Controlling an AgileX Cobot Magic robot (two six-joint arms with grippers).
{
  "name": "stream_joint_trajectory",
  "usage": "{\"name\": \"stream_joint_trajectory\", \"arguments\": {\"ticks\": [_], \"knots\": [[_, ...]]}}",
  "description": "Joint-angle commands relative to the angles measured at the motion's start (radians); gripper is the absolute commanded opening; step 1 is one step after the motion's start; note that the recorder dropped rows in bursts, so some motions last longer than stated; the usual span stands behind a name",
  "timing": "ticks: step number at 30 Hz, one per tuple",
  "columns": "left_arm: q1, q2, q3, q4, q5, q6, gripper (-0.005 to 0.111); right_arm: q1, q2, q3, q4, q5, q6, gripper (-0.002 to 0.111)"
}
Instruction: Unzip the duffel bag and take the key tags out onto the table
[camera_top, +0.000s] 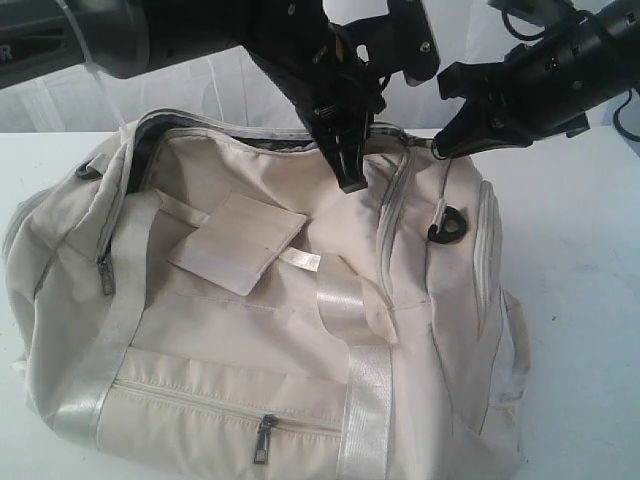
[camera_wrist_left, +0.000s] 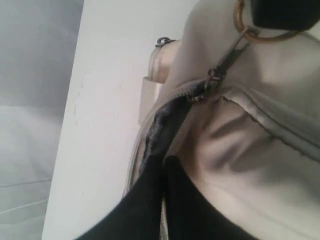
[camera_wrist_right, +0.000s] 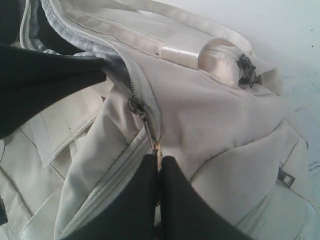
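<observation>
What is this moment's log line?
bag: part unzipped | left gripper: shut on bag | right gripper: shut on zipper pull | key tags: unseen

Plain white tabletop (camera_top: 590, 300), pale sheeting (camera_top: 225, 90) hung as a backdrop right behind it, and two black robot arms over the top: left arm (camera_top: 130, 35), right arm (camera_top: 590, 45). That reads as a robotics lab bench, probably. Past the tabletop's edge it is just blurred grey (camera_wrist_left: 35, 100).

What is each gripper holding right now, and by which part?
The right gripper is shut on the brass ring of the zipper pull on the duffel bag. The left gripper pinches the bag's rim beside the open zipper.
</observation>
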Motion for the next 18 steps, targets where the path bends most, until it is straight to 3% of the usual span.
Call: {"name": "stream_joint_trajectory", "arguments": {"ticks": [1, 18], "knots": [[0.026, -0.011, -0.006, 0.056, 0.039, -0.028, 0.0, -0.009, -0.013, 0.003, -0.016, 0.03, -0.012, 0.0], [0.061, -0.011, -0.006, 0.057, 0.01, -0.038, 0.0, -0.008, -0.013, 0.003, 0.059, 0.196, -0.066, 0.0]]}}
